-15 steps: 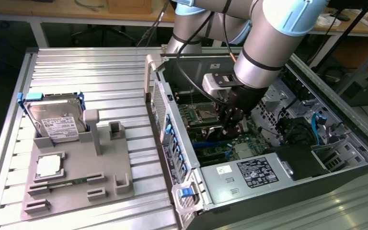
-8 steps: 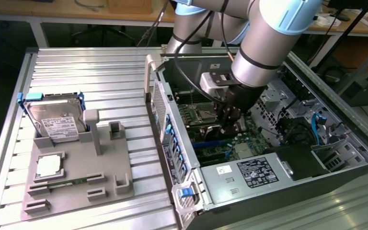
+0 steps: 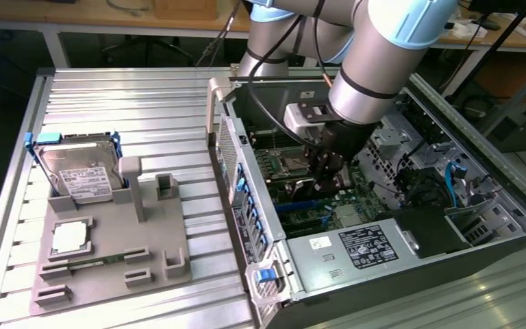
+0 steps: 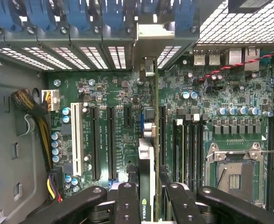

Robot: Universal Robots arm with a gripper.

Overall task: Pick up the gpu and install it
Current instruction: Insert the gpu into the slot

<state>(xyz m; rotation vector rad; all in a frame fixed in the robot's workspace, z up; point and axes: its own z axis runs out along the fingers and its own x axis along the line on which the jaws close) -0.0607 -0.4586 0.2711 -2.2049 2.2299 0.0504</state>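
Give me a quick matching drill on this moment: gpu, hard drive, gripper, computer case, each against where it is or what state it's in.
Things:
1. gpu
2. hard drive
3. gripper
4. computer case

Places or states:
A. standing on the grey holder tray, at the exterior view's left
B. lying open, motherboard exposed
C. edge-on over the motherboard slots
D. opening around the card, inside the case

Pairs: 1-C, 2-A, 3-D, 4-B

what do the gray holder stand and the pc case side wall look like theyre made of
Holder stand: seems to be matte gray plastic, possibly printed; uniform dull color, blocky molded slots. Case side wall: likely bare sheet metal; pale silvery sheen, thin folded edges, punched vent holes.
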